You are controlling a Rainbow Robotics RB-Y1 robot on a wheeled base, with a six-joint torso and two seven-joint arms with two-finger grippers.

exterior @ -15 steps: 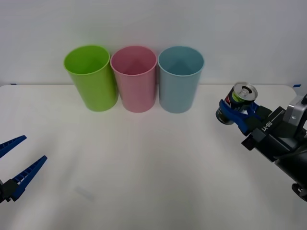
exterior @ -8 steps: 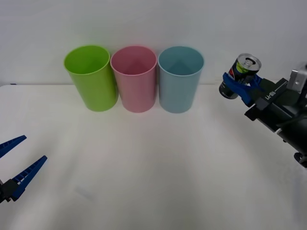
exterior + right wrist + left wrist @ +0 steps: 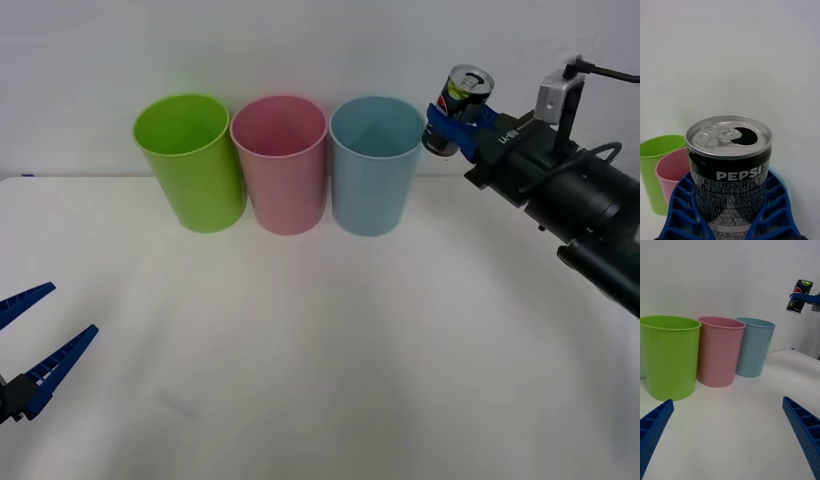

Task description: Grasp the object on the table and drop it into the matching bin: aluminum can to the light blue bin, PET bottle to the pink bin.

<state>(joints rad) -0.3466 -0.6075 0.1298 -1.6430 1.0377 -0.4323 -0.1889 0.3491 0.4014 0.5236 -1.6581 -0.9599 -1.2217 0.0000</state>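
Three bins are standing in a row at the far side of the desk [image 3: 320, 330]: a green bin [image 3: 190, 160], a pink bin [image 3: 280, 162] and a light blue bin [image 3: 376, 163], each touching or nearly touching its neighbour.

One can [image 3: 458, 110], silver-topped with a dark label, is being held up in the air by the right claw [image 3: 462, 124], well clear of the desk. The blue fingers [image 3: 773, 210] are gripping its body on both sides below the rim. The can is leaning slightly, and its opened pull-tab top is showing in the right wrist view. In the front view the can is sitting just beside the light blue bin's right rim, apparently not yet over the opening, though depth is hard to judge from this angle.

One left claw [image 3: 35, 345] is waiting raised above the near left of the desk, fingers spread wide, holding nothing.

Step in hand, by my reading: carrying the can across to the light blue bin. The drop is not yet made.

Risks from here:
- Letting go too soon would be sending the can onto the rim or down outside the bin.
- A low approach would be knocking the light blue bin into the pink one.
- Overshooting would be putting the can over the pink bin, the wrong one.
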